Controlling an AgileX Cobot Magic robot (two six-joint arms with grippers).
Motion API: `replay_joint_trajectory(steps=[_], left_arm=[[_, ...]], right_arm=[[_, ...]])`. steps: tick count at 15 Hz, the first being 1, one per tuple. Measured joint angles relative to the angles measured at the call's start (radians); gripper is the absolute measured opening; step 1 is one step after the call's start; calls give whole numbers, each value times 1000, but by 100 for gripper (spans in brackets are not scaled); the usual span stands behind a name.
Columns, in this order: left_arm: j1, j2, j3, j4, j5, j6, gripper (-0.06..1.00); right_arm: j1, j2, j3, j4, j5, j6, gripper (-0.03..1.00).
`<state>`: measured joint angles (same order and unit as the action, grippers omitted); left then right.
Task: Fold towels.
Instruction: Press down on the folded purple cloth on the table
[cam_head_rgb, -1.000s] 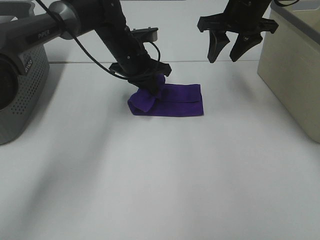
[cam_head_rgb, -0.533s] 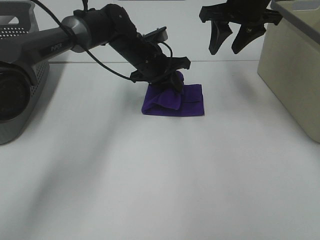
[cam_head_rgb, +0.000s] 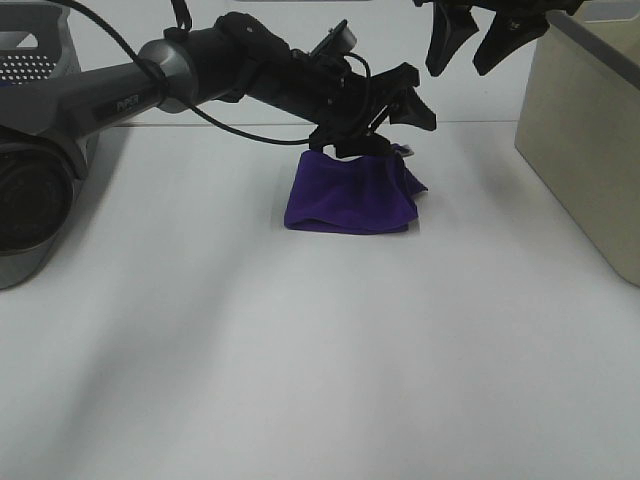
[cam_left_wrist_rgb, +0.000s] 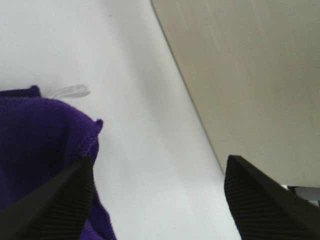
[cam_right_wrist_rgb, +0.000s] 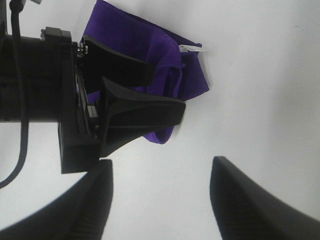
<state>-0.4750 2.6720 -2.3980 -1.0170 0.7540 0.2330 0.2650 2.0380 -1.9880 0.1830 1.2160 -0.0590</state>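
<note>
The deep purple towel (cam_head_rgb: 348, 198) lies folded in a small, roughly square pile on the white table, its right edge rumpled. The small white tag (cam_left_wrist_rgb: 70, 91) sticks out at that edge. My left gripper (cam_head_rgb: 400, 125) hangs open just above the towel's far right corner with nothing between its fingers. In the left wrist view the towel (cam_left_wrist_rgb: 40, 140) sits beside one finger (cam_left_wrist_rgb: 50, 207). My right gripper (cam_head_rgb: 490, 35) is open and empty, high above the table and to the right of the towel. From the right wrist view the left gripper (cam_right_wrist_rgb: 130, 110) covers part of the towel (cam_right_wrist_rgb: 192, 82).
A grey perforated basket (cam_head_rgb: 40, 150) stands at the left edge. A beige bin (cam_head_rgb: 590, 140) stands at the right, well clear of the towel's right side. The left arm (cam_head_rgb: 190, 75) stretches across the back of the table.
My left gripper carried the towel's left part rightward over the rest, then opened and let it go, so the towel is narrower. My right gripper has risen a little.
</note>
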Motion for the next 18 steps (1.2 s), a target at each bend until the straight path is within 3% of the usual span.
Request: replay_joint_trajectory(steps=[3, 6, 10, 18], left_arm=[[1, -6, 0, -111, -4, 144, 68], [23, -37, 0, -118, 2, 252, 68], [37, -8, 0, 29, 5, 147, 68], [-38, 88, 0, 24, -80, 134, 68]], right_arm=[[0, -1, 0, -2, 0, 0, 58], [0, -26, 0, -3, 0, 0, 58], [0, -70, 0, -3, 1, 0, 58], [0, -72, 0, -3, 1, 0, 58]])
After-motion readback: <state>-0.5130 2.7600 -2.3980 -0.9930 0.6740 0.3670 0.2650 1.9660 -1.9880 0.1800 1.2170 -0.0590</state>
